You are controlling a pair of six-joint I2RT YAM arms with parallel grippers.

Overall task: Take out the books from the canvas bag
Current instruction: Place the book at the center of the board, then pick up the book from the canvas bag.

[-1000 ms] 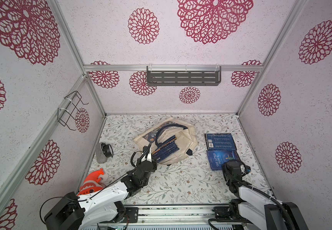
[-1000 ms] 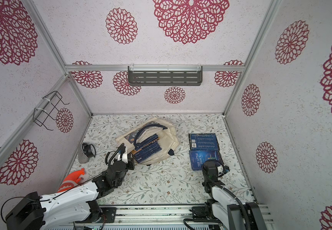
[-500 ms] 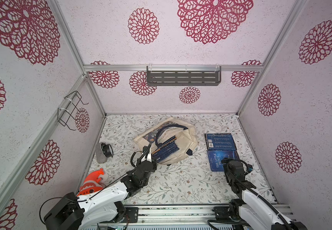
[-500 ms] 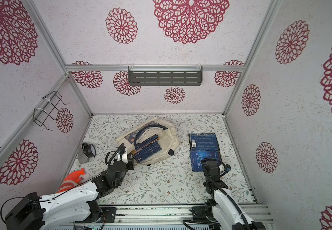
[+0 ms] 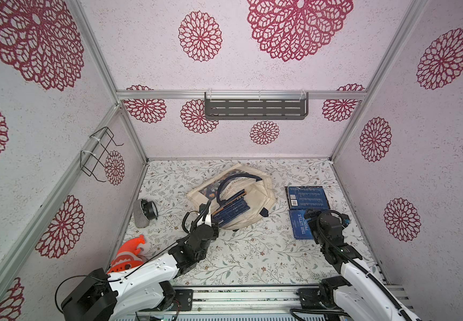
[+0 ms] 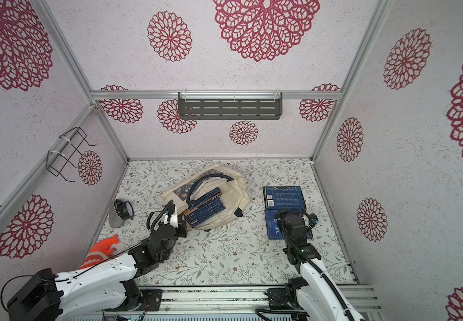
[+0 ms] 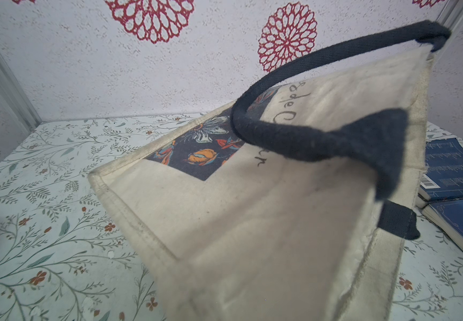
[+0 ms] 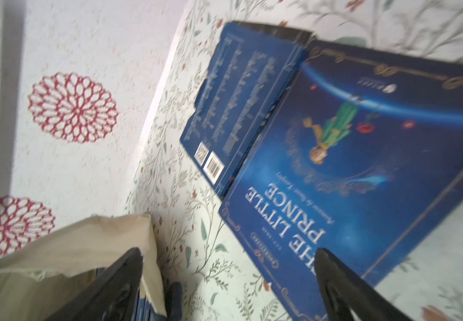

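The cream canvas bag (image 5: 255,194) lies at mid table with its mouth toward me, and several dark-blue books (image 5: 231,208) show inside it. My left gripper (image 5: 208,215) is shut on the canvas bag's near edge; in the left wrist view the fabric (image 7: 252,222) covers the jaws, and the navy handle (image 7: 308,139) arches above it. Right of the bag lie two books: "The Little Prince" (image 8: 363,155) face up and another (image 8: 241,102) with its barcode back up. My right gripper (image 8: 227,253) hovers open over the near corner of "The Little Prince", holding nothing.
A grey object with a black round face (image 5: 144,212) lies by the left wall, and an orange item (image 5: 129,250) sits nearer me. A wire rack (image 5: 99,152) hangs on the left wall and a grey shelf (image 5: 255,107) on the back wall.
My right gripper's jaws have opened wide and the arm has risen above "The Little Prince", which stays flat on the table. The left arm and the bag have not moved.
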